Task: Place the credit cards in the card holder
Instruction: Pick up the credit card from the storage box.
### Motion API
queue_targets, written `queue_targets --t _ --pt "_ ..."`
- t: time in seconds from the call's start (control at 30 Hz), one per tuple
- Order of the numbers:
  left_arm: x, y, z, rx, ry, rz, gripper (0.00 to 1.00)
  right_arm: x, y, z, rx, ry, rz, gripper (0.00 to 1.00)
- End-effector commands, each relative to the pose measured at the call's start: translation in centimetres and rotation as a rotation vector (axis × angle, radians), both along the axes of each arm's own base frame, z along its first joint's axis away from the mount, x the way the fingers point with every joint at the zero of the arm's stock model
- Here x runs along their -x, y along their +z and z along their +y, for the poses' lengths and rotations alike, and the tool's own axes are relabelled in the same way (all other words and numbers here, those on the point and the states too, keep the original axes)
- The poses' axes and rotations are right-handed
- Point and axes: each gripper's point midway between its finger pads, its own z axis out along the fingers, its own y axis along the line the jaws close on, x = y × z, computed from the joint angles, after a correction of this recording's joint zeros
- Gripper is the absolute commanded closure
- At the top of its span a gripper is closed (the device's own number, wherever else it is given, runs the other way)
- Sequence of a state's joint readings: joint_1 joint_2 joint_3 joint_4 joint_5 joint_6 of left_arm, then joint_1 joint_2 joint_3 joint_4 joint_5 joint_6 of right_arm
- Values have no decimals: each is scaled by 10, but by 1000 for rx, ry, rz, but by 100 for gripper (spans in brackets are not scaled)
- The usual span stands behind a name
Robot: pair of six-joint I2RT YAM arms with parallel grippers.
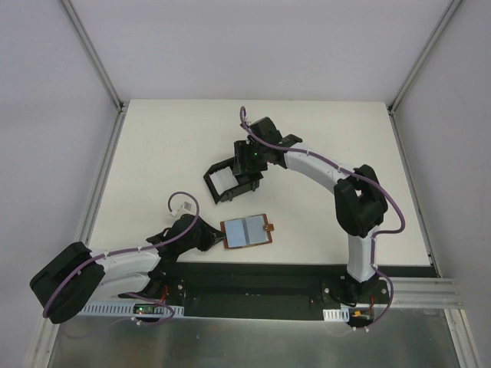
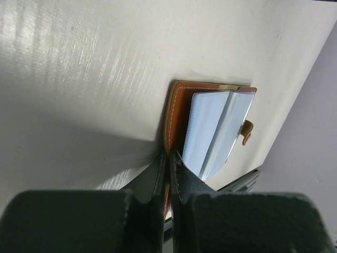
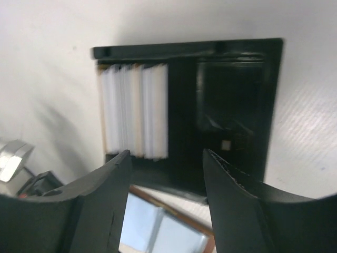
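The black card holder [image 1: 217, 188] stands mid-table, and several white credit cards [image 1: 224, 178] stand on edge in it. In the right wrist view they fill the left compartment [image 3: 134, 110] of the holder [image 3: 231, 105]. My right gripper [image 1: 244, 182] hovers above the holder, open [image 3: 166, 155], with nothing between its fingers. Nearer the arms, a brown leather wallet [image 1: 245, 231] lies open, showing pale blue-grey leaves [image 2: 210, 132]; I cannot tell whether these are cards or sleeves. My left gripper [image 1: 217, 236] is shut [image 2: 168, 158] on the wallet's left brown edge [image 2: 176, 113].
The wallet's clasp tab [image 1: 269, 227] points right. The table's near edge and the black base rail [image 1: 261, 280] run just in front of the wallet. A white connector [image 1: 184, 205] on the left arm's cable sticks up left of the wallet.
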State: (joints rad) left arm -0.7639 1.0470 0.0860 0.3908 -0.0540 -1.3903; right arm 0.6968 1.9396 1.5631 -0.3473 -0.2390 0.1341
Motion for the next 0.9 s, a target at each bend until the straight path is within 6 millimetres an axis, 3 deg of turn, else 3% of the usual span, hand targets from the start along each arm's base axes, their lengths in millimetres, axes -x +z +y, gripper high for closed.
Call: queue_targets --t 0.0,0.27,0.57,0.73,0.87 --pt "24 -45 43 -218 7 94 100 -19 -6 -15 71 -2 6 41" --pt "19 -39 39 -221 -10 76 100 -28 -19 -53 186 -39 -11 41" --pt "19 -39 37 -230 -23 85 100 -9 -25 -93 232 -91 10 41" --pt "19 -40 36 -236 -29 90 100 1 -26 -106 238 -109 -5 40" --pt "18 -39 34 -239 -39 86 100 -4 -14 -100 161 -111 -10 40"
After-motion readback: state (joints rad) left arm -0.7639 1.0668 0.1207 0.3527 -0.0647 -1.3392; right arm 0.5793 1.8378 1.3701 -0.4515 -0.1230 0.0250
